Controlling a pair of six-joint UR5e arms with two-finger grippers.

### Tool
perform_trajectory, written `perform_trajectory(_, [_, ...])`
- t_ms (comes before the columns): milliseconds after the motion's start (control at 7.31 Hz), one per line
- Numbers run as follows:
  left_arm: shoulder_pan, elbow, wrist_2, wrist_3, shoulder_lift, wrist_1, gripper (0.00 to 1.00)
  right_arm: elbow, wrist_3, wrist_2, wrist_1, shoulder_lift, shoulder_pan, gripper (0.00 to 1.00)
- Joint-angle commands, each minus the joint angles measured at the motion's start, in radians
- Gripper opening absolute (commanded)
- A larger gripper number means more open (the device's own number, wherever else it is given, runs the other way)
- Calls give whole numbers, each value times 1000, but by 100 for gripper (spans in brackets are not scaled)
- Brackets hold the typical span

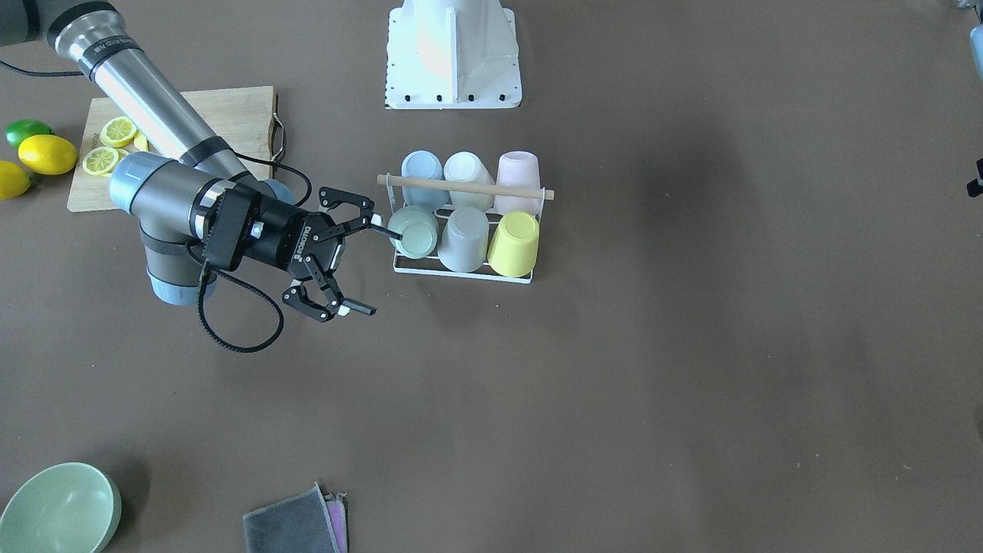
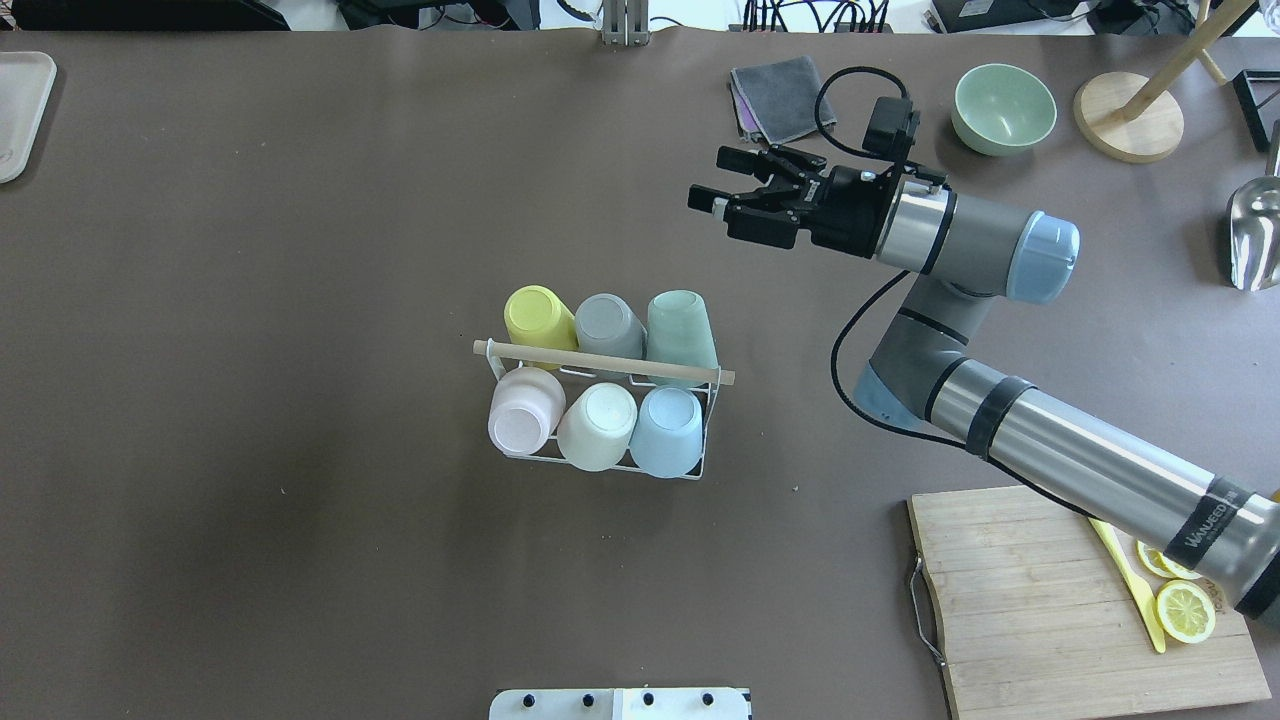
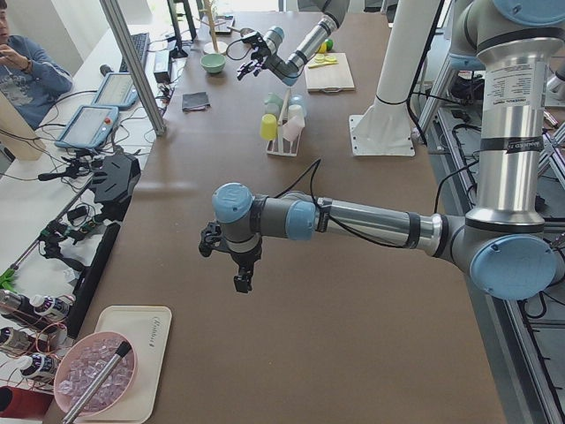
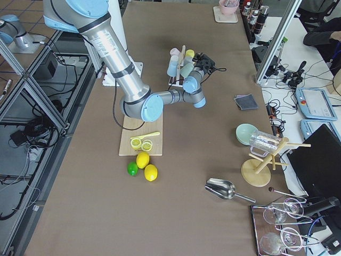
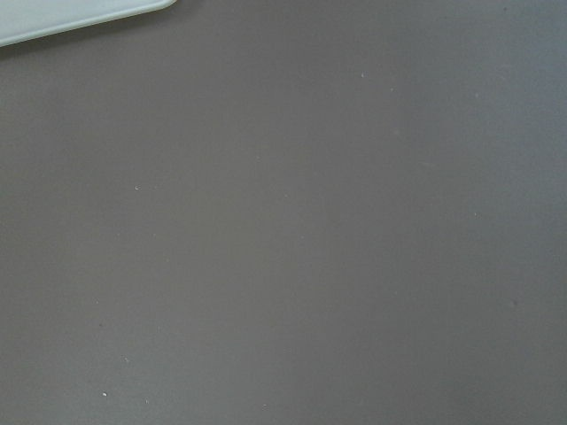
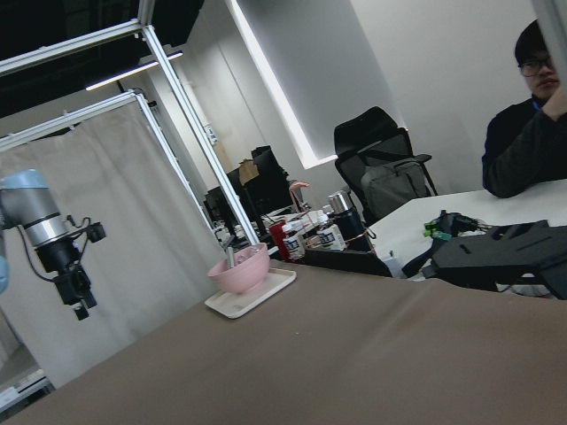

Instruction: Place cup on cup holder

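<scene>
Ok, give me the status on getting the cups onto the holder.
Looks done: six cups sit upside down on the cup holder, three per row. In hand: nothing; the right gripper is open and empty, off to the holder's side. Left: seemingly nothing, as no free prong shows.

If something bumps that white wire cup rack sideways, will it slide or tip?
Likely slides: the white wire cup rack has a broad flat base on the smooth brown table. Thin wire suggests it is light. The six upturned pastel cups seem only to rest on it, so they might wobble.
</scene>
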Motion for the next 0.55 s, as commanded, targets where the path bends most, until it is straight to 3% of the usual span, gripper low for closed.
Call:
perform_trajectory(0, [-1,2,-1,-3,25,-1,99,4,3,-1,-225,3,71,100])
perform_trajectory(410, [-1,-5,4,0,36,-2,99,5,4,3,-512,10,117,100])
